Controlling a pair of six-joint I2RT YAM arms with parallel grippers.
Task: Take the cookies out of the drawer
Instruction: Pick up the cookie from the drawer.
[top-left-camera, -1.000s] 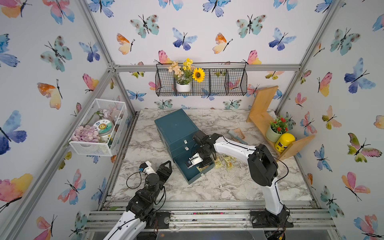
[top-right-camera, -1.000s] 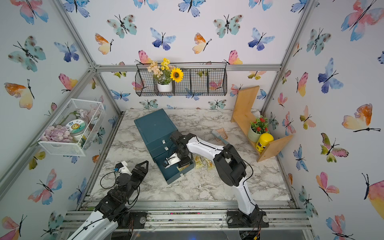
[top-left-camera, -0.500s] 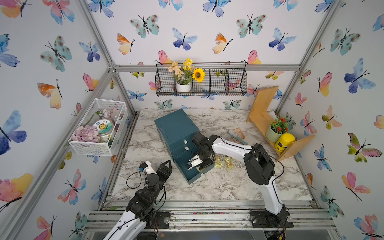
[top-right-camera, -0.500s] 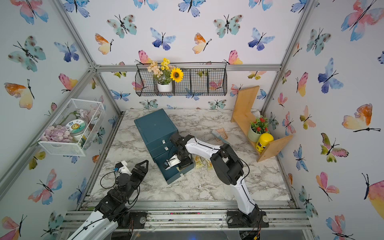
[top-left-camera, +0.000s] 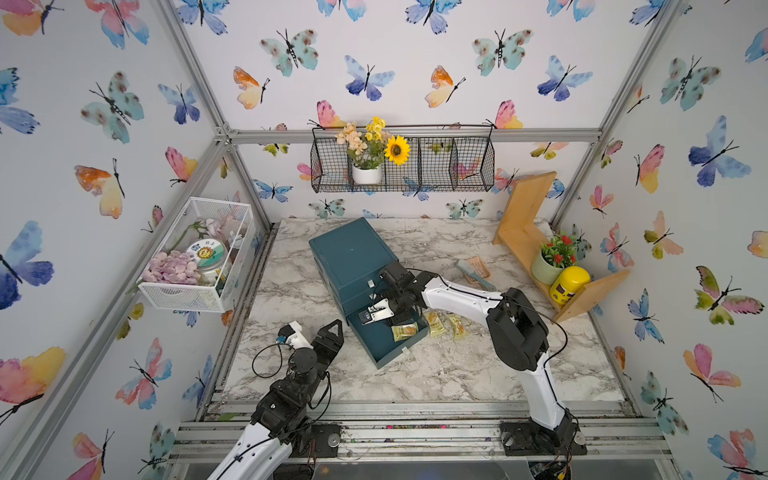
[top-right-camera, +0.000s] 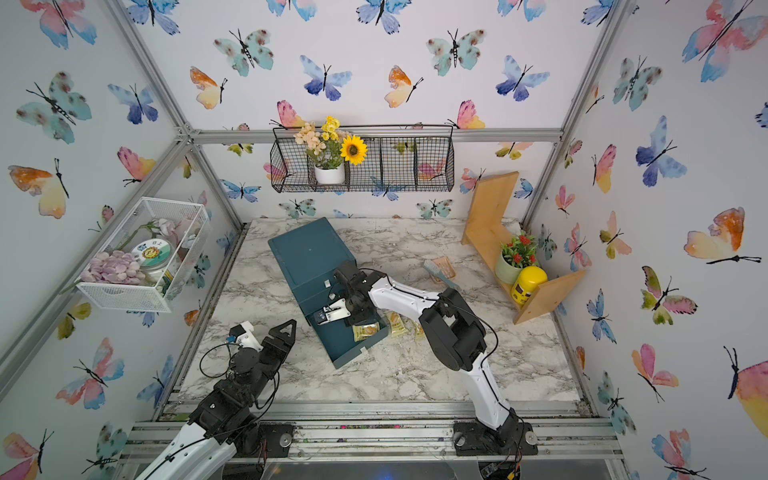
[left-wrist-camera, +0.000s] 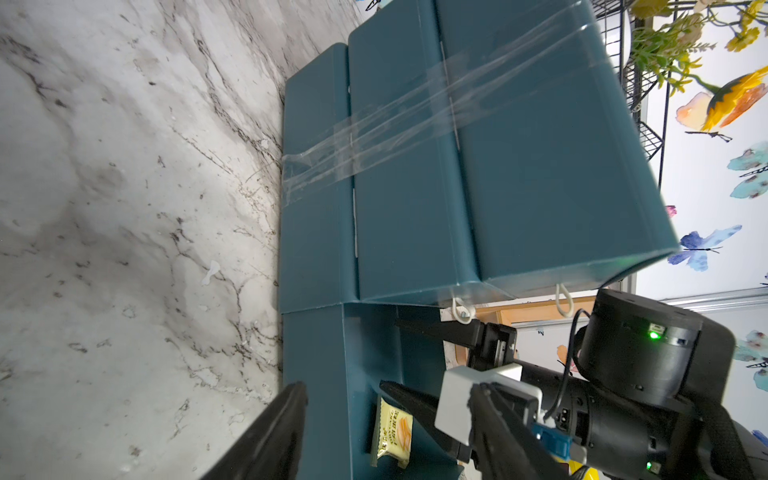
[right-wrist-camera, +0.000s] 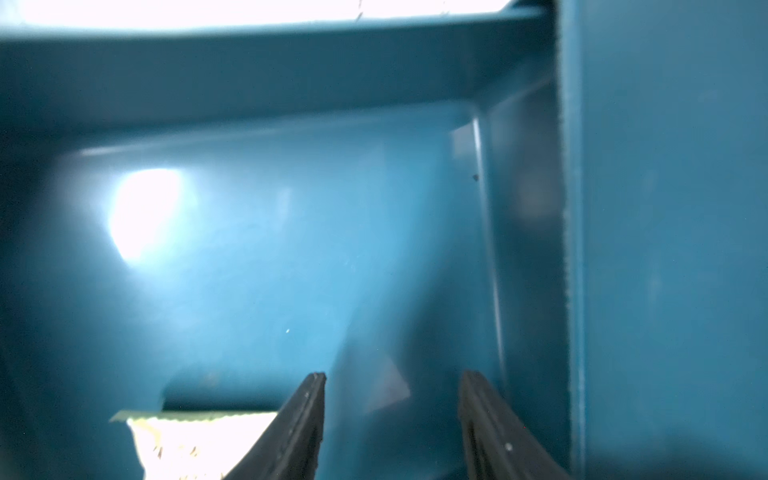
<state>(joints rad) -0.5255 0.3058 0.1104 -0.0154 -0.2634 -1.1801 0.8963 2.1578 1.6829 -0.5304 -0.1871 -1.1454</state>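
While right gripper (right-wrist-camera: 392, 376) gapes in drawer (right-wrist-camera: 291, 249) | cookie packet (right-wrist-camera: 199, 440) just outside jaws

cookie (top-left-camera: 404, 331) in drawer (top-left-camera: 374, 341); two cookies (top-left-camera: 434, 323) right of it on table (top-left-camera: 415, 374); cabinet (top-left-camera: 349, 253) behind drawer

The right gripper (right-wrist-camera: 392, 376) moved within the drawer (top-left-camera: 374, 343), closer to the cabinet (top-left-camera: 349, 253). The right arm (top-left-camera: 457, 291) swung its elbow that way too.

Top views high, looking down on whole table (top-left-camera: 415, 374); wrist views close, both facing drawer (right-wrist-camera: 291, 249).
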